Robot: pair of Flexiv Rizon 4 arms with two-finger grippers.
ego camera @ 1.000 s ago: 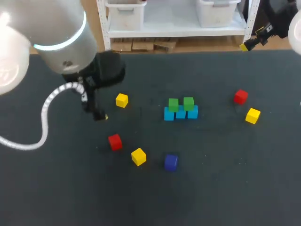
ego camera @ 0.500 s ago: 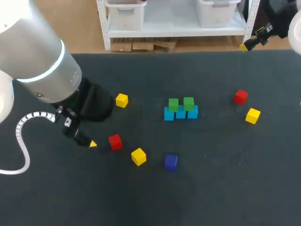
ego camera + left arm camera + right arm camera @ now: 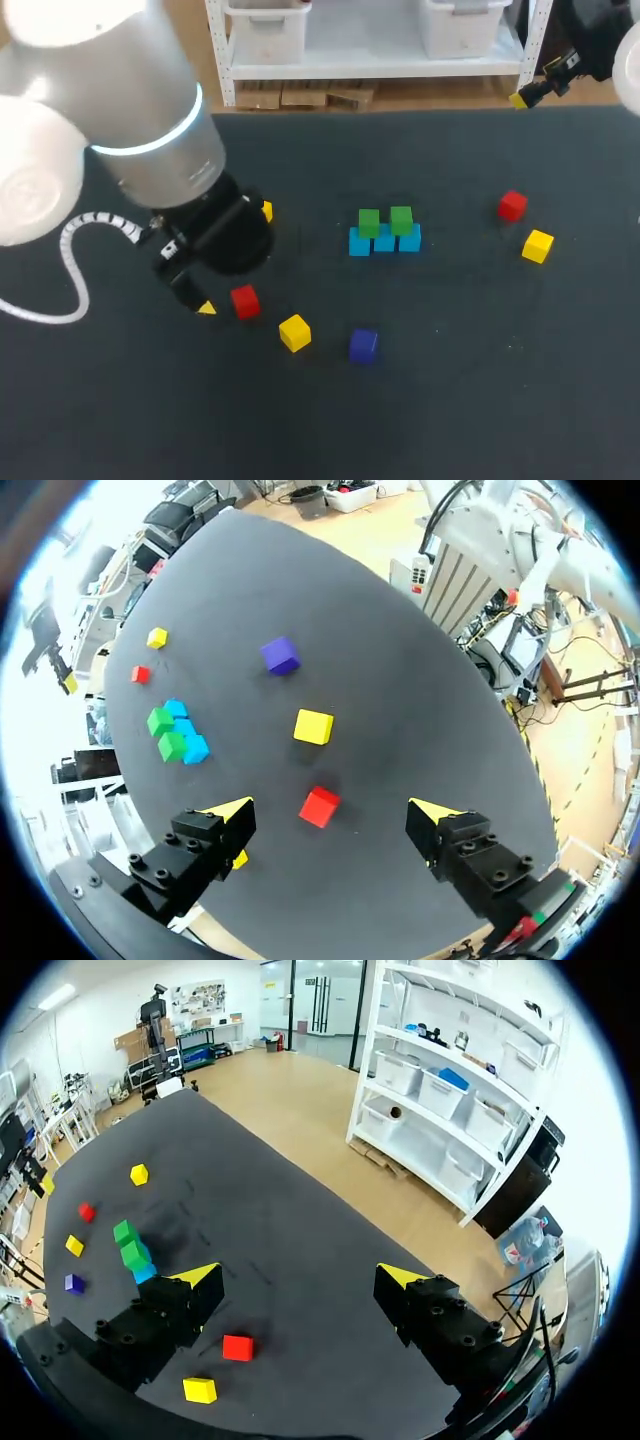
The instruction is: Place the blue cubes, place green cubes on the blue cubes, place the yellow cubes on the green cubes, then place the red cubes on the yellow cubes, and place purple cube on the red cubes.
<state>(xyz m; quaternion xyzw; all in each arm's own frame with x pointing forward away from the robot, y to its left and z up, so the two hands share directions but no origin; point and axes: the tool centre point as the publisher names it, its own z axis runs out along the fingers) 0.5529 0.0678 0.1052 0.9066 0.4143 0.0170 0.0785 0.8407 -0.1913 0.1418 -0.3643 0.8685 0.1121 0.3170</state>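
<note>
1. The left hand (image 3: 332, 810) is hanging low over the dark worktop (image 3: 420, 710). Its two yellow-tipped fingers are spread wide and holding nothing.
2. The near red cube (image 3: 319, 806) is lying on the worktop in the gap between those fingers. Neither finger is touching it.
3. A half-hidden yellow cube (image 3: 239, 859) is peeking out from behind one finger of this hand. In the head view the bulky left arm (image 3: 150, 130) is covering most of that cube.
4. Ahead of the hand, past the near red cube, the near yellow cube (image 3: 313, 726) is sitting alone. Beyond it the purple cube (image 3: 280, 655) is sitting alone too, and the three are well apart from one another.
5. Off to the side of that line, three blue cubes (image 3: 384, 243) are sitting in a touching row near the middle of the worktop. Two green cubes (image 3: 369, 222) are resting on top of them.
6. The far red cube (image 3: 512, 205) and the far yellow cube (image 3: 537, 245) are lying near each other on the right side of the worktop. Both are well apart from the blue and green stack.
7. The right hand (image 3: 300, 1278) is hanging high over the far right corner of the worktop, its fingers spread wide and empty. In its own wrist view the far red cube and far yellow cube are lying below it.
</note>
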